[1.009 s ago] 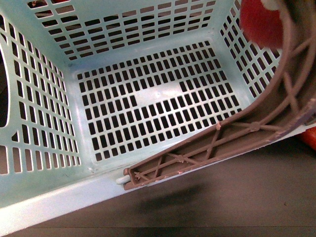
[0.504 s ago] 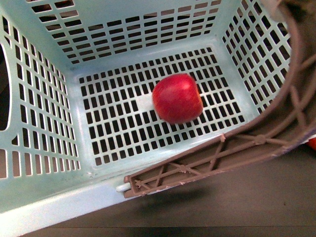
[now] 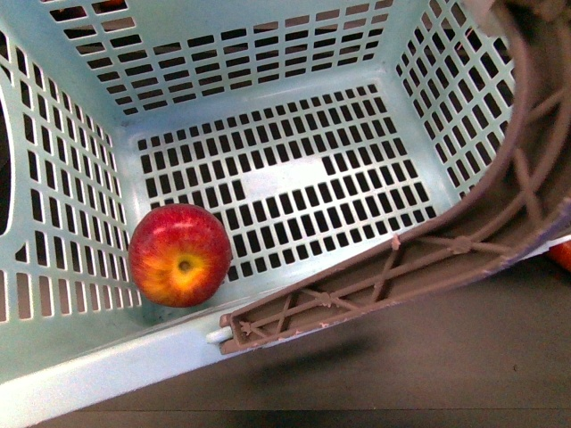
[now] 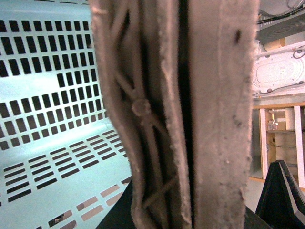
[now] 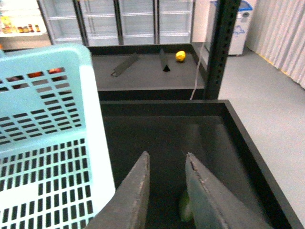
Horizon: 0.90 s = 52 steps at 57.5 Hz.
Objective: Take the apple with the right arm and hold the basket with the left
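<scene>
Down at the near-left floor corner of the turquoise basket (image 3: 268, 80), finds the red apple (image 3: 180, 255) stem-up, has the left gripper (image 4: 200, 205) clamped on the raised brown handle (image 3: 464, 241) and the right gripper (image 5: 167, 191) empty, parted, outside; seems essentially done.

Red-yellow apple (image 3: 180, 255) in near-left corner of turquoise basket (image 3: 80, 366), stem up.

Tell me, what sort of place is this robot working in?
Probably a mock grocery shop, perhaps a test setup: glass-door fridges line the far wall, an apple sits in a turquoise basket, and a dark display bin stands beside it.
</scene>
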### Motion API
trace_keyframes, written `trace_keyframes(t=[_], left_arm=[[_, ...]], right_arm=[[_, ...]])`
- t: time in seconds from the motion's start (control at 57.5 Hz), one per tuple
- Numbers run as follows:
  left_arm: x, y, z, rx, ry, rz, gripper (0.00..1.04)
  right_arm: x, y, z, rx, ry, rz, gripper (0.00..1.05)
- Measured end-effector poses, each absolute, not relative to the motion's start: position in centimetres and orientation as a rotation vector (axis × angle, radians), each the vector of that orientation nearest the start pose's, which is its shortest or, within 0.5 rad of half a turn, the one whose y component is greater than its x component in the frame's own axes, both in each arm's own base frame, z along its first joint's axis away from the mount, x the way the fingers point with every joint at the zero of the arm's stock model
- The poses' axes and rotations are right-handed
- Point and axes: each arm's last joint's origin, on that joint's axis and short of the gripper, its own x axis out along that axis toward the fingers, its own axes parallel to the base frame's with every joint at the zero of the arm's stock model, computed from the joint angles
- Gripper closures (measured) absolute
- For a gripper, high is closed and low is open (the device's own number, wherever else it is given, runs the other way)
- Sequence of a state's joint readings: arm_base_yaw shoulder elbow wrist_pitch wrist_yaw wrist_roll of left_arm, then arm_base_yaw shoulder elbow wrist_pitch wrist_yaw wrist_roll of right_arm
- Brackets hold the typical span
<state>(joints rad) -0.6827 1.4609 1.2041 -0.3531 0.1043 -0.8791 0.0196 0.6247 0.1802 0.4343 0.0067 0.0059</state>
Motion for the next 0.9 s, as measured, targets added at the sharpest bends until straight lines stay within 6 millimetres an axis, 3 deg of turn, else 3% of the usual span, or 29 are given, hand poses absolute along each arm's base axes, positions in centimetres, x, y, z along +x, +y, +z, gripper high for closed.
trace_keyframes(t=[0.087,0.661,0.904], left_arm=[[24.8,-20.6,30.6,-0.631,0.882,-0.442,0.89],[24.8,-20.6,30.6,-0.631,0.883,-0.444,0.89],[24.8,-20.6,30.6,-0.631,0.882,-0.442,0.89]], right_arm=[[14.3,0.0,19.8,0.006,0.005,0.001,1.03],[11.8,0.0,17.3,0.003,-0.006,0.000,1.03],[11.3,0.0,17.4,0.003,-0.022,0.001,1.03]])
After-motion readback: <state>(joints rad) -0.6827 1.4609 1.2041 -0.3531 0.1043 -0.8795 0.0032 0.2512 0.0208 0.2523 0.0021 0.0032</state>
